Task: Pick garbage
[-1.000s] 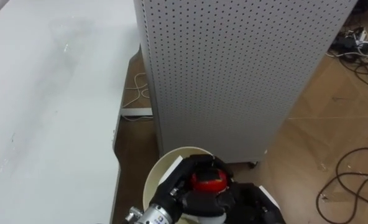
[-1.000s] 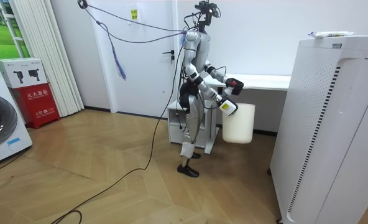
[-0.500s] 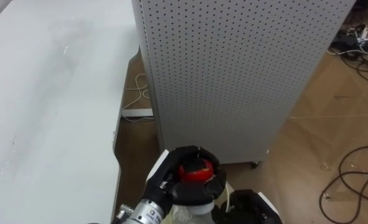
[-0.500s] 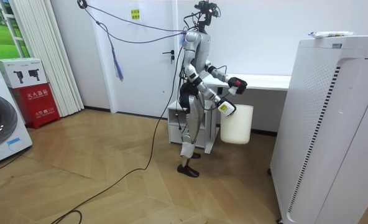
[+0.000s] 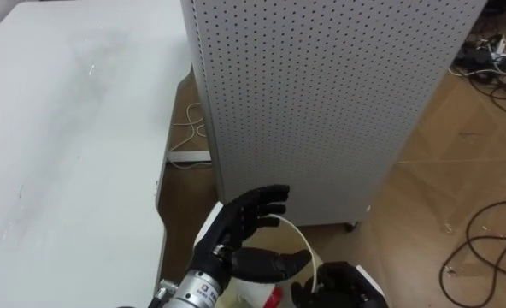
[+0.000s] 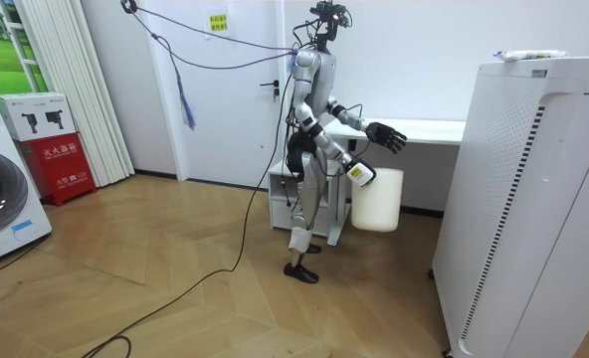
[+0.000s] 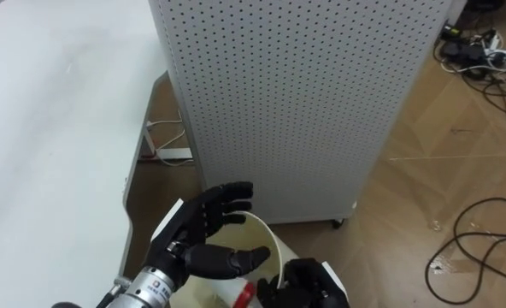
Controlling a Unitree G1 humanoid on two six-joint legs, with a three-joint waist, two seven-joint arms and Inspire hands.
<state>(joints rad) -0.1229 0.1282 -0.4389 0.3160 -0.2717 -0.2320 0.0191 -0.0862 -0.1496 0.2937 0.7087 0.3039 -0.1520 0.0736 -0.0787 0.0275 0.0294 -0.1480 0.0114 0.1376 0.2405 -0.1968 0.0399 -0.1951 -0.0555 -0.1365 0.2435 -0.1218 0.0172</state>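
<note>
My left hand (image 5: 240, 235) is open, fingers spread, just above the mouth of a cream bin (image 5: 308, 250). A red piece of garbage (image 5: 274, 299) shows low inside the bin, below the hand and free of it. At the bottom edge my dark right hand (image 5: 334, 287) grips the bin's rim on its right side. In the room view I stand beside a white table, the left hand (image 6: 386, 136) stretched out over the bin (image 6: 379, 199), which hangs from my right hand (image 6: 362, 175).
A tall white perforated cabinet (image 5: 321, 103) stands right behind the bin. The white table (image 5: 65, 154) runs along my left. Dark cables (image 5: 492, 231) lie on the wooden floor at the right, with a white cable (image 5: 185, 128) under the table's edge.
My left hand was shut on the red-topped garbage over the bin. It has opened and the garbage has dropped into the bin.
</note>
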